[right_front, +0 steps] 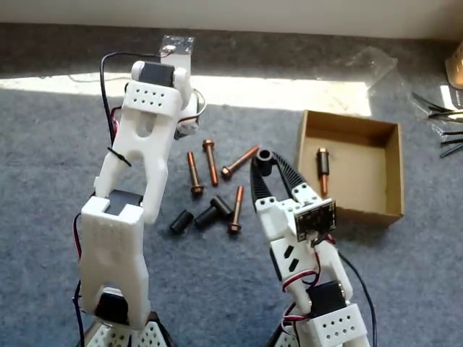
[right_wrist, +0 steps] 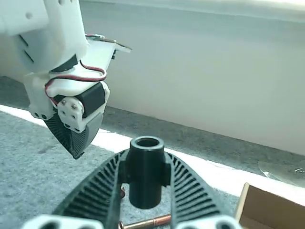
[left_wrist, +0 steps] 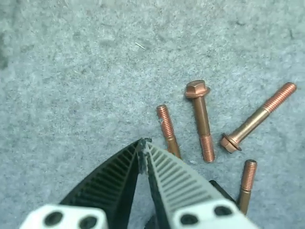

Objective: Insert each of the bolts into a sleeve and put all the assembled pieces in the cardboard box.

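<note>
Grey short-pile carpet (right_front: pixel 217 289) covers the work surface, with a strip of sunlight across its far side below a pale wall (right_wrist: pixel 214 71). Two white plastic arms with red and black wires stand over it, the left arm (right_front: pixel 137 166) covering much of the carpet beneath it. To the right sits a shallow, square, open cardboard box (right_front: pixel 383 173) with one bolt-in-sleeve piece (right_front: pixel 323 170) lying inside. The left gripper (left_wrist: pixel 143 143) hangs above the carpet just beside the bolts, its ribbed black fingers pressed together with nothing between them. The right gripper (right_wrist: pixel 145 167) is raised between the bolts and the box, its fingers clamped on a black sleeve (right_wrist: pixel 145 183), a smooth tube held upright with its bore facing up. Four copper-coloured bolts (right_front: pixel 210 160), with flanged hex heads and threaded ends, lie loose on the carpet between the arms. More black sleeves (right_front: pixel 181 220) lie just beside them. Crumpled clear plastic (right_front: pixel 372 63) lies beyond the box.
</note>
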### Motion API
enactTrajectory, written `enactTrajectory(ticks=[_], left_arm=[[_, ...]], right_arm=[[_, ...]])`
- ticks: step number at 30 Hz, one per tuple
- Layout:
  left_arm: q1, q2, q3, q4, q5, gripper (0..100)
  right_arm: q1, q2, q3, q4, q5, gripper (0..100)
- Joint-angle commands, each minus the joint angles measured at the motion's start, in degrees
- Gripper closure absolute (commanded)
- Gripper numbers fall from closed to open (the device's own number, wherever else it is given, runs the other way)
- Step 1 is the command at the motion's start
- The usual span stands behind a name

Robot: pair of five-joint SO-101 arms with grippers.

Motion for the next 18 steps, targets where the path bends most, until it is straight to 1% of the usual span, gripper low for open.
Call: enactTrajectory(ticks=[1, 11, 18], left_arm=[[2.95, -1.63, -2.95, 0.09, 1.14, 99], [7.25, -1.27, -2.95, 0.53, 1.23, 99], [7.78, -1.19, -2.86, 0.53, 1.23, 99]], right_arm=[[0.40, -0.66, 6.29, 0.22, 0.70, 99.5], [0.66, -0.66, 6.29, 0.04, 0.79, 99.5], [0.66, -0.66, 6.20, 0.04, 0.79, 99.5]])
